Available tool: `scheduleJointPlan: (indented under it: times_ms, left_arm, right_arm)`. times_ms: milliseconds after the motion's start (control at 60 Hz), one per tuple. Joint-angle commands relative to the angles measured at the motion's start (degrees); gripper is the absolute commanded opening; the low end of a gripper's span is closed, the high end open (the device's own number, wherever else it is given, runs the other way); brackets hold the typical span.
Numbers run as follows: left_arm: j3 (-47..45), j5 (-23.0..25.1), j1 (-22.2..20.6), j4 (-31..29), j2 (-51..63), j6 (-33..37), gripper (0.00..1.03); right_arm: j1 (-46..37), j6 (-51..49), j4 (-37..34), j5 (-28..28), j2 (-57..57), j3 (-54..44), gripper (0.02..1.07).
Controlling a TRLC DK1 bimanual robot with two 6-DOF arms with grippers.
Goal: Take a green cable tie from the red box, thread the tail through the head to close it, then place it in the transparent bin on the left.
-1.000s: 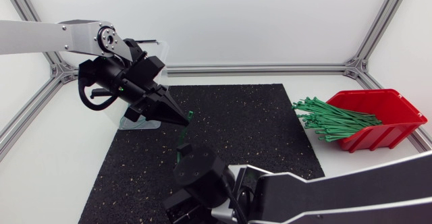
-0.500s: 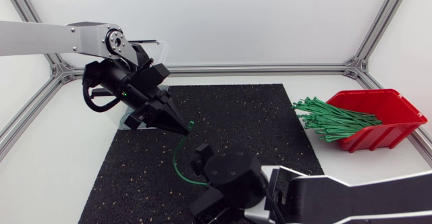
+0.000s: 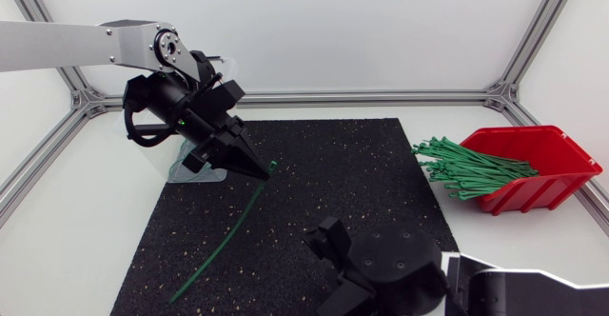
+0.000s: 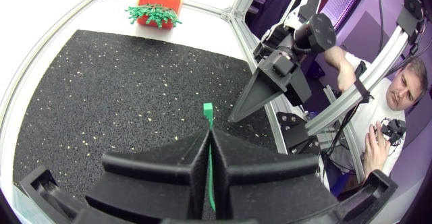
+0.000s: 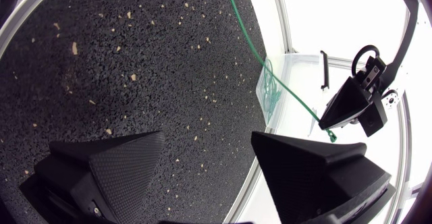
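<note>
- The right gripper (image 5: pixel 208 140) hangs over the near part of the black mat (image 3: pixel 362 164). Its two fingers are spread wide with nothing between them.
- Ahead of the right gripper and apart from it, the left gripper (image 4: pixel 208 135) points down at a slant over the mat's left part. Its fingers are pressed together on a green cable tie (image 4: pixel 208 113).
- The tie's head sticks out just past the left fingertips. It is not looped: the strip runs on from under the fingers as one long, nearly straight line towards the mat's near left corner. I cannot tell whether the tail end touches the mat.
- Just behind and beside the left gripper, the clear bin (image 5: pixel 297 69) stands at the mat's left edge, with some green loops (image 5: pixel 270 92) inside.
- Farthest from both grippers, off the mat's right side, is the red box (image 3: pixel 547 145). A bundle of green ties (image 3: pixel 466 168) spills out of its open front towards the mat.
</note>
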Motion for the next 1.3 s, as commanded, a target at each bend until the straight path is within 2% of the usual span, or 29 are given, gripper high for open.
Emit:
scheduleJointPlan:
  times_ms: [0, 100, 283, 433, 883, 1283]
  left_arm:
    - [0.7, -0.2, -0.4, -1.6, -1.1, 0.8, 0.04]
    - [-0.2, -0.2, -2.0, -1.4, -0.4, 0.6, 0.04]
    - [0.7, -0.2, -4.6, -0.4, 2.7, -0.7, 0.04]
    - [3.4, 0.0, -4.8, -0.2, 4.9, -1.9, 0.03]
    - [13.5, 1.5, -4.8, 0.1, 11.2, -8.3, 0.04]
    - [16.7, 1.6, -5.7, -0.1, 13.3, -10.2, 0.04]
  right_arm:
    - [-1.8, -2.1, 0.5, 0.0, -1.1, -1.9, 0.98]
    - [-4.1, -4.3, 9.5, -3.1, 0.9, -3.0, 0.99]
    - [-3.1, -5.0, 23.3, -3.2, 14.0, -1.3, 0.99]
    - [-0.6, -5.0, 28.1, -3.6, 21.1, 1.5, 0.99]
    - [5.8, -5.4, 29.2, -5.9, 27.2, 8.8, 0.99]
    - [7.6, -4.5, 31.1, -6.7, 33.5, 12.5, 0.91]
